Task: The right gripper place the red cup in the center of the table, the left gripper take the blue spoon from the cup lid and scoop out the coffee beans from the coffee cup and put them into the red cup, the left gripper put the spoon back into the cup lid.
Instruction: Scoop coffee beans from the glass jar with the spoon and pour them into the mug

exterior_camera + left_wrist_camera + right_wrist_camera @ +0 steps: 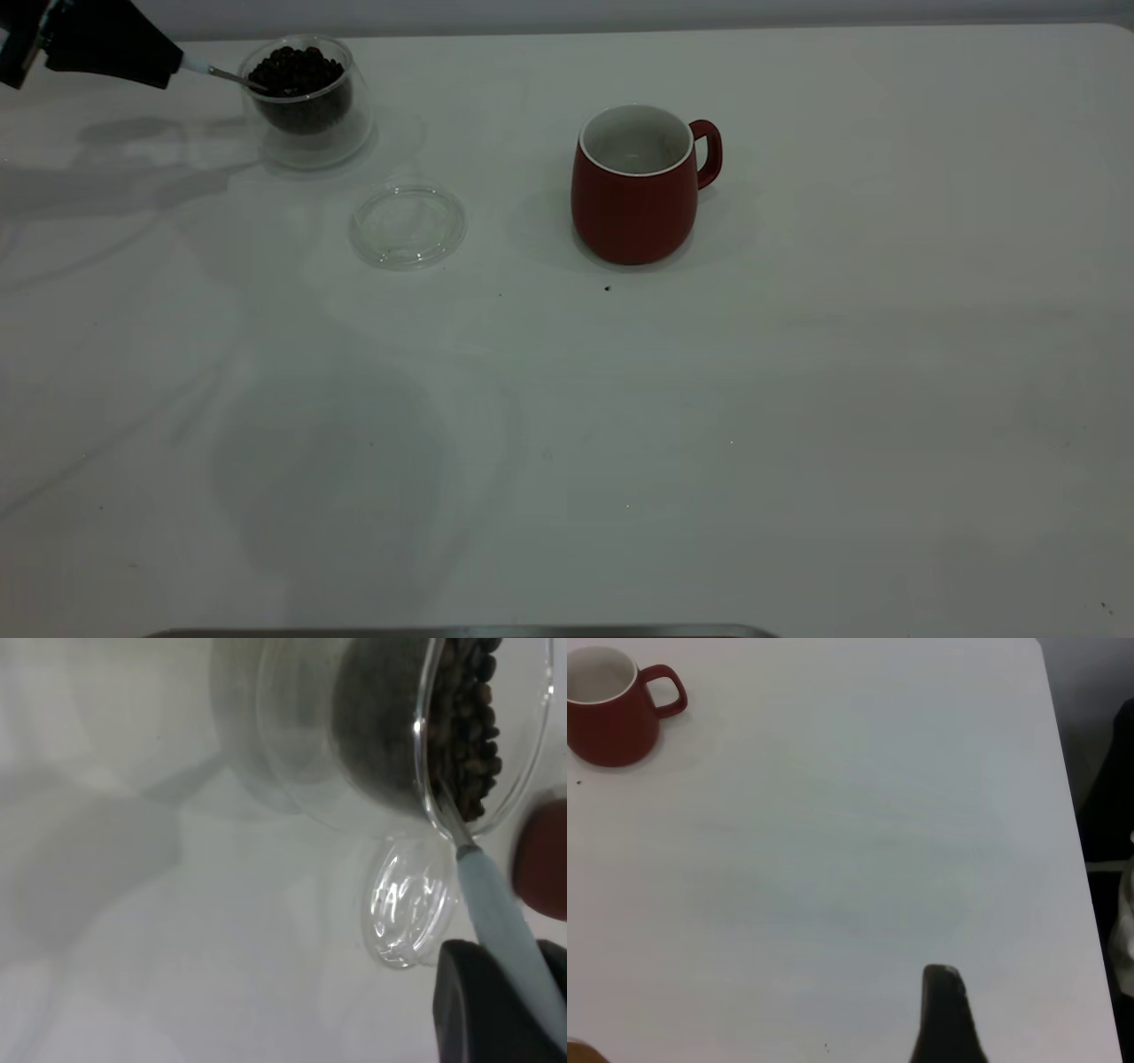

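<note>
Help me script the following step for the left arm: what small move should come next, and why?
Probably lift the blue spoon out of the coffee cup with its load. The left gripper holds the handle, the bowl is dipped into the coffee beans, and the red cup stands empty at the table's centre.

Left gripper [164,64] is up at the far left corner, angled down and inward, fingers clamped tight around a thin handle. The right gripper is off the exterior view altogether; only one dark fingertip [946,1014] pokes into its own wrist camera, hanging well above the surface.
</note>
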Tool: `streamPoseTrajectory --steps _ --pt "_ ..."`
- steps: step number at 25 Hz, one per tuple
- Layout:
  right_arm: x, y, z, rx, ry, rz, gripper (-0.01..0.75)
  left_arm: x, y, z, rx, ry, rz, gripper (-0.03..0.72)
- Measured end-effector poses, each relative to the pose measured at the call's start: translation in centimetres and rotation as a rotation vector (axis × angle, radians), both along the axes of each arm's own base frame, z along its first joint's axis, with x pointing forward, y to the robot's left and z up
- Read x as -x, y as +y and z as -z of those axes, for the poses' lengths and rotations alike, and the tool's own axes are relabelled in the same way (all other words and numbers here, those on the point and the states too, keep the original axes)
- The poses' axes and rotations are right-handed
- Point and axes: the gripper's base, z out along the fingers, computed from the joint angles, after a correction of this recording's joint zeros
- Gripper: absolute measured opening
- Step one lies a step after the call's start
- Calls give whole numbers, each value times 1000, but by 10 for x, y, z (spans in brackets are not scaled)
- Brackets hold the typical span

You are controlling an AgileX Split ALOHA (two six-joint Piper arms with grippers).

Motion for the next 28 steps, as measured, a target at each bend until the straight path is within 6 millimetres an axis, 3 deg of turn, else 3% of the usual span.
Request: streamPoseTrajectory --steps 14,21,28 --pt "0 0 0 0 0 0 551 0 5 -3 38 -35 -9 122" --pt "0 0 0 0 0 0 551 -3 0 16 133 -33 -38 122" --pt "0 0 0 0 0 0 551 -3 1 17 157 -45 -43 122"
